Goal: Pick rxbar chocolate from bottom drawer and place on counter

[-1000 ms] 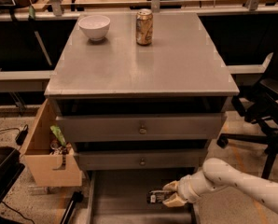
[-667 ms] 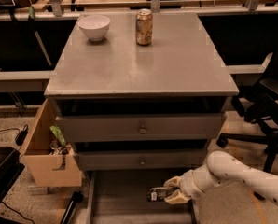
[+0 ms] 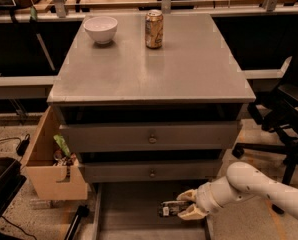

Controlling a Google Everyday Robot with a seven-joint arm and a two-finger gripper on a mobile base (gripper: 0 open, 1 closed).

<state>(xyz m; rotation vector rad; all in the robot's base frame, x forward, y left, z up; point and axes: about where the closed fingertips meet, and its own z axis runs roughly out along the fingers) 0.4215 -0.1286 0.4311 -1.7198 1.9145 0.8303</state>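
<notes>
So, my claw is down in the open bottom drawer, over on its right side. The two fingers look clamped on one end of the rxbar chocolate, though it's dark down there, so I can't swear how deep the bite is. Plan: lift slow and level, stay clear of the knobbed drawer front above, then swing up to the counter. I'd set it down near the front edge, well apart from the can and bowl.
</notes>
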